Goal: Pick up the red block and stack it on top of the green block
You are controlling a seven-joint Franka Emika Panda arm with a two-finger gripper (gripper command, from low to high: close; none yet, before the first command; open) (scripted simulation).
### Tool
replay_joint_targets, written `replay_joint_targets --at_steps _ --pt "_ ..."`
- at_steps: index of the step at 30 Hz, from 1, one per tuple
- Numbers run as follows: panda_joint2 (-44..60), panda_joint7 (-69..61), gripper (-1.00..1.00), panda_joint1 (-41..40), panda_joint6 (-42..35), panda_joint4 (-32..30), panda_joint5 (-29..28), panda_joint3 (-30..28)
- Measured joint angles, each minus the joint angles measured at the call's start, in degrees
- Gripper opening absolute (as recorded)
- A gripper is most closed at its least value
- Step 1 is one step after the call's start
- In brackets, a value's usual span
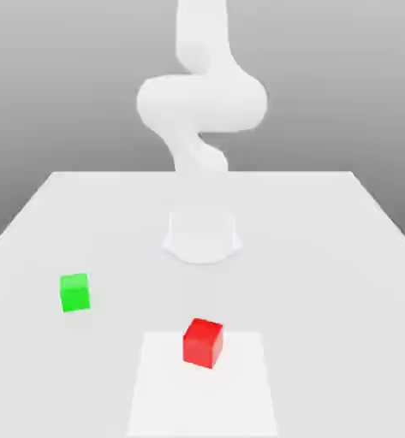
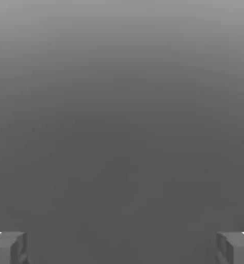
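Exterior view: red block (image 1: 203, 342) is sitting on the table (image 1: 342, 257) near the front edge, on a paler square patch (image 1: 240, 393). Green block (image 1: 74, 292) is resting well apart toward the exterior view's left. Nothing is being held yet; arm (image 1: 201, 103) is standing behind both.

Hand view: gripper (image 2: 122, 247) is spread wide, fingertips (image 2: 7, 246) at opposite edges with nothing between, likely readying for a top-down grab.

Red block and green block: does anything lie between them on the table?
Nothing: in the exterior view, bare white table separates the red block from the green block.
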Motion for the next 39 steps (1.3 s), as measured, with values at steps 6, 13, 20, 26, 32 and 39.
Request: replay_joint_targets --at_steps 6,13,20,26,32,39 --pt "11.6 5.9 0.00 -2.1 8.1 -9.4 -0.1 2.4" --pt "25.6 13.0 0.00 -3.6 17.9 -20.6 -0.2 3.9" --pt "43.0 18.8 0.00 -4.1 30.6 -28.5 -0.3 4.1" --pt "53.1 21.1 -1.00 -1.9 39.1 -27.4 -3.4 1.2" --pt "53.3 21.4 -1.00 -1.9 39.3 -27.3 -3.7 1.1" --pt "40.2 18.5 -1.00 -2.2 28.2 -29.2 0.3 2.5"
